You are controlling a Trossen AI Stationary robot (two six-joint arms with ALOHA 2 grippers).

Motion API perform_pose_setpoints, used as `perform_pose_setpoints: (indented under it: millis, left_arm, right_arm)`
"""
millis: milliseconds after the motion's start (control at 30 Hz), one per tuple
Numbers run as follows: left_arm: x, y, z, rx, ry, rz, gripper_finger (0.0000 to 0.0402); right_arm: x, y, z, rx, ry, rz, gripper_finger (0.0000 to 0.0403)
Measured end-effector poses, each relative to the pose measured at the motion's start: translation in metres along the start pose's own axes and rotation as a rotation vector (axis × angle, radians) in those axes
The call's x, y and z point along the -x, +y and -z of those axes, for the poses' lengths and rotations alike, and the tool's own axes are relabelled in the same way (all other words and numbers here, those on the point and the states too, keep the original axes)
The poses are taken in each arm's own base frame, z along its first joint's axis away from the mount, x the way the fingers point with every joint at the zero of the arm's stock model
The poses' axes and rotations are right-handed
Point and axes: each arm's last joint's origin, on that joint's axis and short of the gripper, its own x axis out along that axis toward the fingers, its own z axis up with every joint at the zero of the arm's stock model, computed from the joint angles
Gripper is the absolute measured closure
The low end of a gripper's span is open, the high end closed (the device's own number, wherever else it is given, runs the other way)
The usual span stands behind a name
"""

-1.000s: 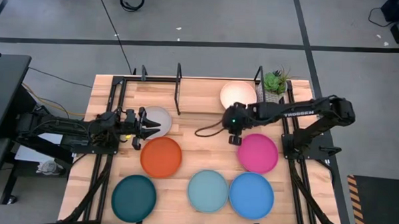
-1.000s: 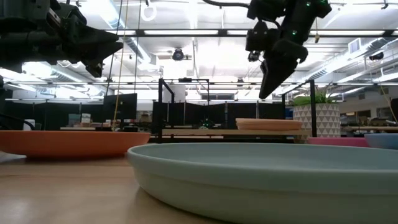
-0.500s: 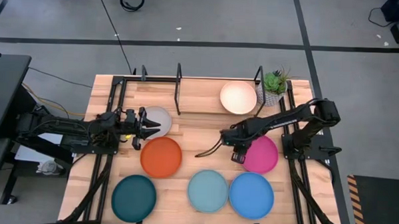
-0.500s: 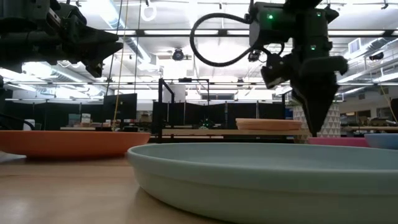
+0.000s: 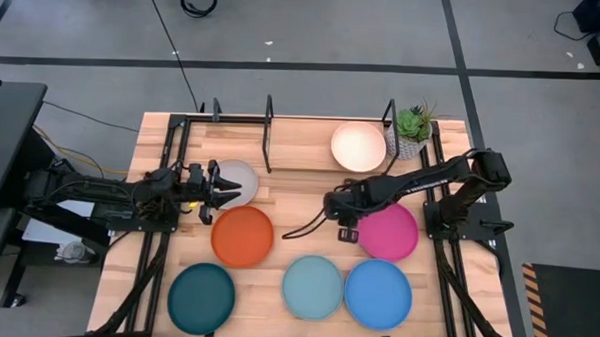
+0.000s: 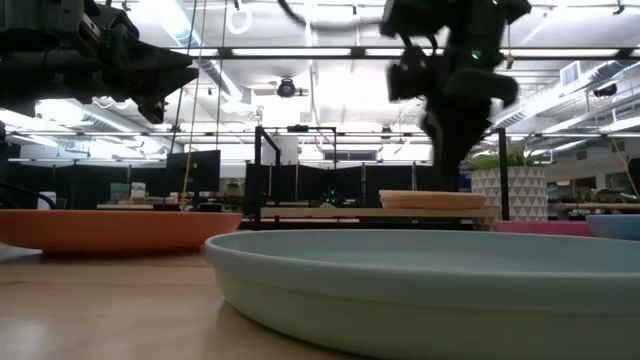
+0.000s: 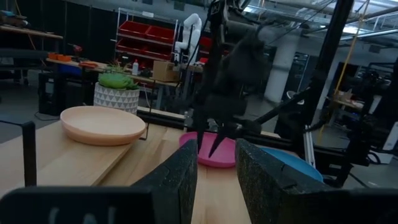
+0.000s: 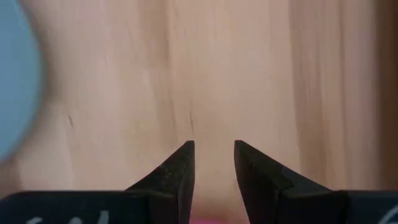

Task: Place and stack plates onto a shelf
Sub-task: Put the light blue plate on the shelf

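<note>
Five plates lie flat on the table: orange (image 5: 243,236), dark teal (image 5: 201,297), light teal (image 5: 312,287), blue (image 5: 378,293) and magenta (image 5: 390,233). A grey-white plate (image 5: 240,180) lies by the shelf's near edge. A cream-peach plate (image 5: 359,147) rests on the shelf (image 5: 301,141). My right gripper (image 5: 346,225) points down, open, over bare wood beside the magenta plate's left rim (image 8: 211,219). My left gripper (image 5: 217,191) hovers level over the grey-white plate's left part, its fingers (image 7: 180,180) a little apart and holding nothing.
Black shelf posts (image 5: 270,119) stand along the far edge. A potted plant (image 5: 414,125) sits at the shelf's right end. Bare wood (image 5: 299,203) lies between the two grippers. In the low view the light teal plate (image 6: 420,285) fills the foreground.
My right gripper has left the cream-peach plate on the shelf, swung toward the near edge and come down beside the magenta plate's left rim, then shifted a little toward the table's left. No plate has moved.
</note>
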Motion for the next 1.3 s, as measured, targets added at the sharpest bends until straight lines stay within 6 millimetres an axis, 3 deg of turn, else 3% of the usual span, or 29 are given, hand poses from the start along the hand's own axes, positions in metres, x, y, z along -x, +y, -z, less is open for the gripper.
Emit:
perform_pose_setpoints:
  millis: [167, 433, 633, 767, 900, 1033, 1300]
  left_arm:
    - [0.0, 0.0, 0.0, 0.0, 0.001, 0.0, 0.0287]
    - [0.0, 0.0, 0.0, -0.023, 0.001, 0.0, 0.0287]
    - [0.0, 0.001, 0.003, 0.014, 0.03, -0.002, 0.0287]
    - [0.001, -0.001, 0.011, 0.037, 0.138, 0.09, 0.0287]
    - [0.002, -0.004, 0.018, 0.053, 0.214, 0.131, 0.0287]
    - [0.002, -0.007, 0.019, 0.036, 0.209, 0.12, 0.0287]
    - [0.001, -0.005, 0.015, -0.047, 0.145, -0.009, 0.0287]
  right_arm:
    - [0.004, 0.009, -0.028, 0.109, -0.218, -0.089, 0.0285]
    - [-0.032, 0.028, -0.072, 0.345, -0.197, -0.127, 0.0291]
    - [-0.038, 0.047, -0.102, 0.519, -0.231, -0.119, 0.0291]
    - [-0.033, 0.05, -0.102, 0.544, -0.193, -0.127, 0.0291]
    - [-0.027, 0.059, -0.093, 0.537, -0.141, -0.254, 0.029]
    - [-0.024, 0.069, -0.083, 0.459, -0.052, -0.332, 0.029]
    - [-0.031, 0.082, -0.067, 0.297, 0.042, -0.283, 0.029]
